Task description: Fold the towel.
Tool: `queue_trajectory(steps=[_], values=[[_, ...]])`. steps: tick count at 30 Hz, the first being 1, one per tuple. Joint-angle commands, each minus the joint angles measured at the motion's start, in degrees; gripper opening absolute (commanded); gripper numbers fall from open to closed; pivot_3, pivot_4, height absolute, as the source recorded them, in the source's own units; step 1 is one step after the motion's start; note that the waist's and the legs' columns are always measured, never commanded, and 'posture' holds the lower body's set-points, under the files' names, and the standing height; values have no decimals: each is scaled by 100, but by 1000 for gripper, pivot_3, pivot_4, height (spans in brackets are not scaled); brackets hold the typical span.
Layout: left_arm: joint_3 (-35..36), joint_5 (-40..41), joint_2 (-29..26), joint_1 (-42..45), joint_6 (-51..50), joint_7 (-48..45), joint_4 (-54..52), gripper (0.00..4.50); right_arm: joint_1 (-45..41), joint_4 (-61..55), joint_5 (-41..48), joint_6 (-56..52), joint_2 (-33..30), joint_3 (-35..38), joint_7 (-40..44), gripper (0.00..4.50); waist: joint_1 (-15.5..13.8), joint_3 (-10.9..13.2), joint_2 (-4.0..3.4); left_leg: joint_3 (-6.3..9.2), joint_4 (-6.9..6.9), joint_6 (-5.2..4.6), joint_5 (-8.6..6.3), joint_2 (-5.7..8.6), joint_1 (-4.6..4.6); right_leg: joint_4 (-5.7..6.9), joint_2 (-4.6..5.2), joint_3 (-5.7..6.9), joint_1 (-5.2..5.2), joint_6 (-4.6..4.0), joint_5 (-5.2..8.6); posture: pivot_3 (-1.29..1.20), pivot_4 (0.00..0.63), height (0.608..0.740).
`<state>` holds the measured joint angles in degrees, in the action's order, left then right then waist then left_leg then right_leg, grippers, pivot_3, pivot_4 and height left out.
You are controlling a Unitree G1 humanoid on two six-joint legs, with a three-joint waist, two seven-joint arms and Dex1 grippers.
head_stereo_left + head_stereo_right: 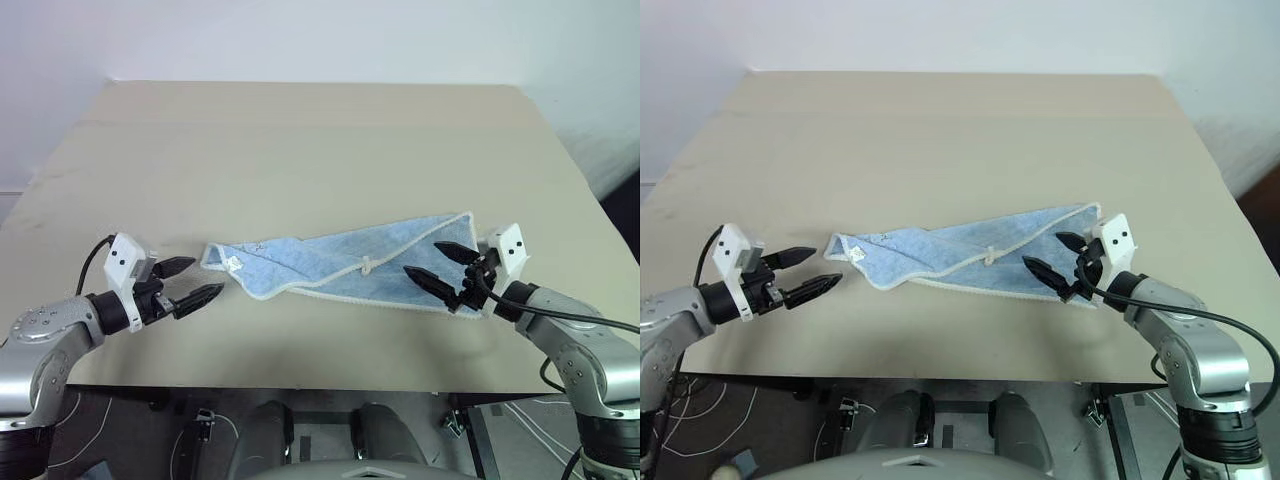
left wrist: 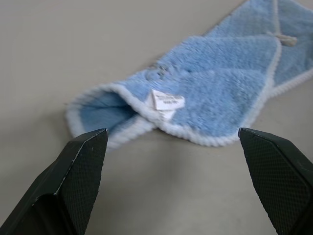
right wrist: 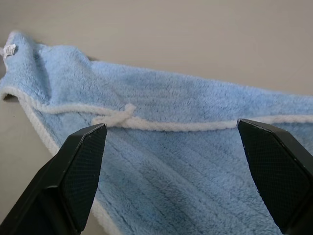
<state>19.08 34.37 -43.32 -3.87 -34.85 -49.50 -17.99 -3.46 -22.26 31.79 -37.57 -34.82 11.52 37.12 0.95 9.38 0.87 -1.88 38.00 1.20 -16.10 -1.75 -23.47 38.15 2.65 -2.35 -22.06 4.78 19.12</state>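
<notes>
The small light blue terry towel with white stitched edging (image 1: pixel 350 268) lies crumpled and loosely folded over itself on the plain beige desk (image 1: pixel 300 140), near the desk's front edge and about midway between its left and right sides. It stretches as a long, slanted shape, its narrow rolled end toward my left and its broader end toward my right.

My left gripper (image 1: pixel 188 283) hovers just off the narrow end, not touching the cloth, its two black fingers spread wide with nothing between them. In my left wrist view the towel's rolled end (image 2: pixel 195 93) sits just ahead of the fingertips (image 2: pixel 90 147), with a small white printed tag (image 2: pixel 166 103) lying on the fold.

My right gripper (image 1: pixel 438 262) is at the broad end, over the cloth, its black fingers also held wide apart and clamping nothing; whether the tips touch the terry I cannot tell. In my right wrist view the towel (image 3: pixel 186 161) spreads between and beyond my fingers (image 3: pixel 85 161), and a small white loop of cord (image 3: pixel 120 116) lies knotted along a line of white edging.
</notes>
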Motion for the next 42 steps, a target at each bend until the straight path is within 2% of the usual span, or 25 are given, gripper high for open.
queue_trajectory(steps=[1, 20, 23, 32, 37, 42], values=[[201, 120, -104, 17, -14, -23, -208, 4484, -150, -95, 99, 16, -119, 106, 87, 4500, 1, 0, 0, 0, 0, 0, 0, 0, 0, 1, 0, 0, -1, 0, 0, 0, 150, 740], [-335, -243, 46, 893, 507, -57, 451, 4484, -389, 436, -576, 574, -307, 19, 38, 4500, -4, 0, -1, -1, 2, -2, 2, 2, 5, 6, -6, 2, 3, -4, -4, 0, 150, 740], [-437, -88, 52, 837, 386, -132, 49, 4484, -388, 506, -530, 673, -388, 156, 213, 4500, -4, 0, -1, -3, 4, -3, 3, 2, 5, 4, -7, 1, 4, -4, -4, 0, 150, 740], [-675, -133, -76, 1001, 407, -354, 222, 4484, -267, 346, -879, 895, -504, 171, 48, 4500, -2, 0, -1, -4, 8, -4, 4, 1, 6, 12, -10, 1, 3, -3, -5, 0, 150, 740], [-818, -308, -253, 1035, 550, -625, 375, 4484, -649, 638, -1559, 1268, -766, -148, -23, 4500, 13, 0, -1, -5, 9, -5, 5, 2, 8, 15, -12, 0, 3, -3, -5, 0, 150, 740], [-945, -411, -321, 1079, 658, -819, 408, 4484, -1779, 2037, -2992, 2396, -1339, -1159, 127, 4500, 13, 1, -1, -13, 13, -6, 6, 3, 8, 18, -13, -4, -3, -3, -5, 0, 150, 740]])
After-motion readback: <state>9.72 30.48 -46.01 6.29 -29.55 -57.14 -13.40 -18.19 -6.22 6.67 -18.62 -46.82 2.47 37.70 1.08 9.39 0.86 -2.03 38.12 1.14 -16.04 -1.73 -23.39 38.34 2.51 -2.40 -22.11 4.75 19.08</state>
